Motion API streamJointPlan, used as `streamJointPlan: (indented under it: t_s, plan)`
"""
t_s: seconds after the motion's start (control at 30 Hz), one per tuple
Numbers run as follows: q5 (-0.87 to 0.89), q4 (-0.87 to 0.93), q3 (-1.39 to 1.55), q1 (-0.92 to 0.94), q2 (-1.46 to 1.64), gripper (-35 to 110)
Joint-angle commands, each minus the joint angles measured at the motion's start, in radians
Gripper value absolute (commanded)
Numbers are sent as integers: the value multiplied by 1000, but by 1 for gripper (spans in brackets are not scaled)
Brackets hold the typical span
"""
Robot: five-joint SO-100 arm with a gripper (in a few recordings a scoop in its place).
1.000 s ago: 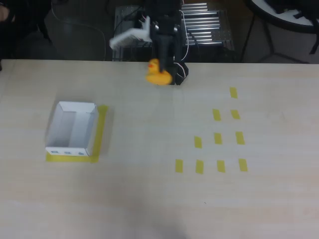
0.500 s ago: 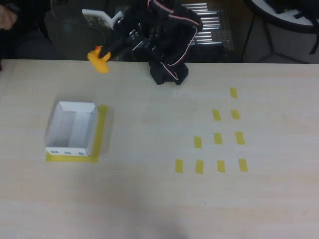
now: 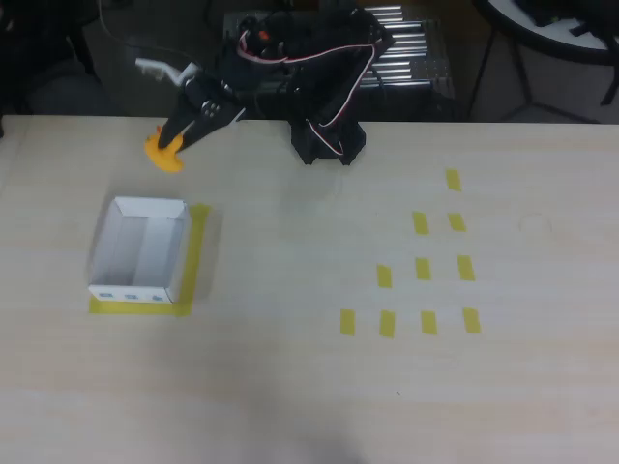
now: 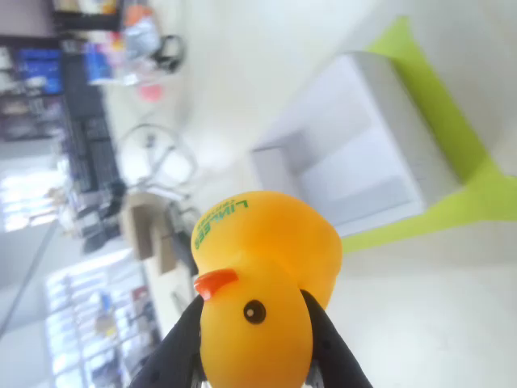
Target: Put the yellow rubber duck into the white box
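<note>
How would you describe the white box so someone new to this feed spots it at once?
In the overhead view, look at the left part of the pale table, below the gripper holding the yellow rubber duck. The white box is an open-top card tray on a yellow tape patch. Unlike the small tape strips at right, it has raised walls.

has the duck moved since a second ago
Yes. In the overhead view the yellow rubber duck, held in the gripper, has swung left from beside the arm's black base and now sits just above the white box.

The yellow rubber duck (image 3: pixel 162 155) hangs near the open, upright white box (image 3: pixel 140 251).
</note>
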Motion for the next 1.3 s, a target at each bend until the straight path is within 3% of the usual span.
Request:
streamJointPlan:
  t_s: [0.0,0.4,0.7,1.27]
  plan:
    - [63,-5,-178,8,-204,0]
    - [222,242,-676,-46,-571,0]
    - [278,155,-716,-32,-747,0]
    - [324,161,-896,-38,-1039,0]
